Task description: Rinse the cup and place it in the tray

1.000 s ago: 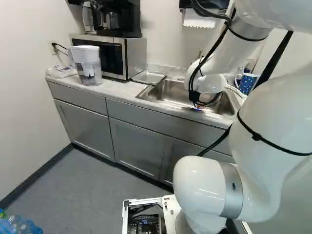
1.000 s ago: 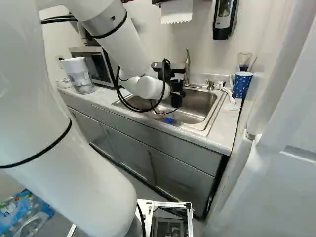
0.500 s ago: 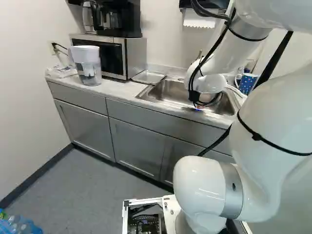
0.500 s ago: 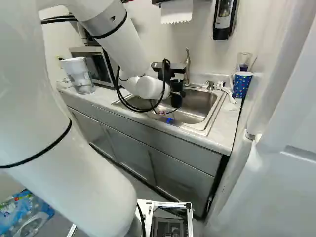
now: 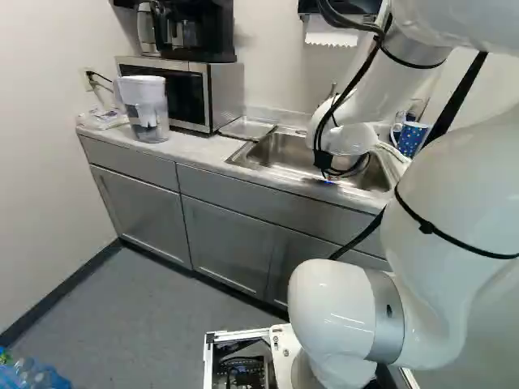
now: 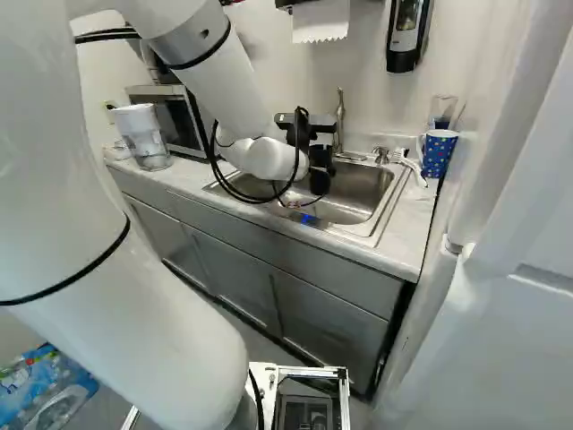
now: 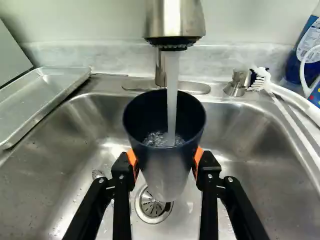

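Note:
The black gripper (image 6: 313, 143) hangs over the sink in the right base view, its fingertips unclear there. In the wrist view my gripper (image 7: 166, 162) is shut on the dark cup (image 7: 162, 172), orange pads pressing its two sides. The cup is upright, mouth up, above the drain. Water (image 7: 172, 95) runs from the faucet (image 7: 175, 22) straight into it, and bubbling water shows inside. A flat metal tray (image 7: 47, 97) lies on the counter left of the sink, with nothing in it; it also shows in the left base view as the tray (image 5: 246, 128).
The steel sink (image 7: 250, 150) surrounds the cup below. Beside its right rim are a white brush (image 7: 285, 97), a blue bottle (image 7: 305, 50) and a dotted blue mug (image 6: 439, 154). A microwave (image 5: 199, 93) and water pitcher (image 5: 146, 109) stand beyond the tray.

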